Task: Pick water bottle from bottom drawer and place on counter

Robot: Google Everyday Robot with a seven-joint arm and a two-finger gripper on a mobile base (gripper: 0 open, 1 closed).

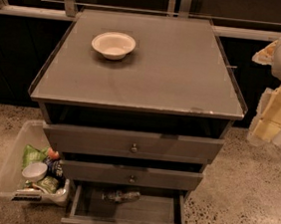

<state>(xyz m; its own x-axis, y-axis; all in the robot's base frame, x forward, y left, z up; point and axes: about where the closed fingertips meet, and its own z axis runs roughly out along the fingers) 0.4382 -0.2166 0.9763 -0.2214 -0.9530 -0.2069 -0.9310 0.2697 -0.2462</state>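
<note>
1. Far left, on the floor below the counter's (pixel 174 72) front-left corner: a clear plastic bin (pixel 12 145) holding snack packets and a small white cup. Not part of the task.
2. On the counter, rear-left area: a white bowl (pixel 113 45). The water bottle is not on the counter, so the place step is not done.
3. Below the counter's front edge: the top drawer (pixel 134 144) and middle drawer (pixel 132 175) each sit slightly out, the lower one further than the upper.
4. Lowest, and furthest forward of the counter's front edge: the bottom drawer (pixel 120 211), pulled open. The water bottle (pixel 121 196) lies on its side in it, toward the back, clear of the middle drawer's front.
5. Right of the counter's right edge, well apart from it: the gripper (pixel 275 115), off to the side above the floor. It carries nothing I can see; open or closed, cannot tell.
6. Status, my judgement: access is ready but the pick has not begun. Left to do: reach, grasp, lift clear of the middle drawer, set down on the counter.
</note>
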